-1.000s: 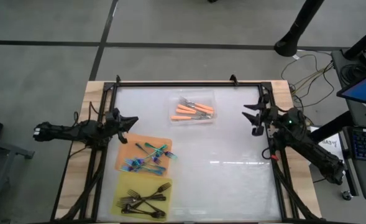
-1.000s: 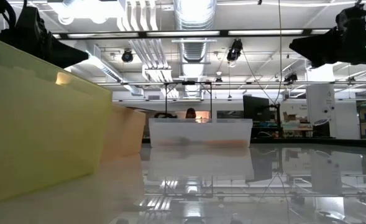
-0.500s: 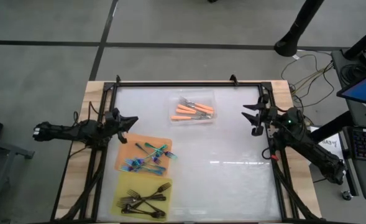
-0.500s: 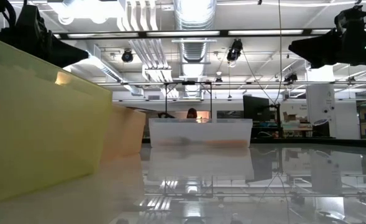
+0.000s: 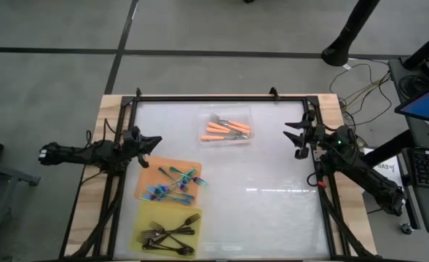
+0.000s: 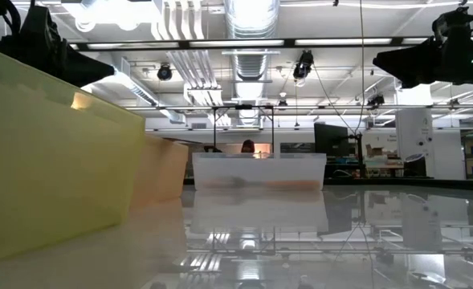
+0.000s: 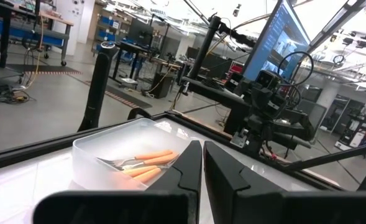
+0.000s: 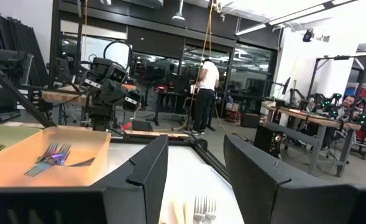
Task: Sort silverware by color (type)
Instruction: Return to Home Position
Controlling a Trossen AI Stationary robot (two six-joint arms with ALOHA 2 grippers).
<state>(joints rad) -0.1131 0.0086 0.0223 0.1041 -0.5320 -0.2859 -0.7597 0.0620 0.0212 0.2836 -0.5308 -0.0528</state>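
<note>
The left tool (image 5: 150,143) hangs above the left edge of the desk (image 5: 272,196), just beyond the far corner of the orange bin (image 5: 147,171), and in its wrist view its two dark fingers (image 7: 186,163) are clenched with only a thin slit between them and nothing held. The right tool (image 5: 296,138) hangs over the right edge of the desk, well apart from every bin, its fingers (image 8: 150,163) only partly open. The orange-handled forks (image 5: 226,130) lie together in the clear tray (image 5: 203,115) at the far middle of the desk, handles roughly side by side. The teal-handled forks (image 5: 176,182) lie in a loose crossed heap in the orange bin on the near left. The black forks (image 5: 169,233) lie piled in the yellow bin (image 5: 143,218), which sits touching the orange bin on its near side. In the low view the yellow bin's wall (image 6: 43,160) fills the left, with the orange bin (image 6: 162,168) and the clear tray (image 6: 258,170) behind it. A person (image 8: 205,93) in a white top stands in the room beyond; the silvery tines at the foot of the right wrist view are perhaps those in the clear tray
</note>
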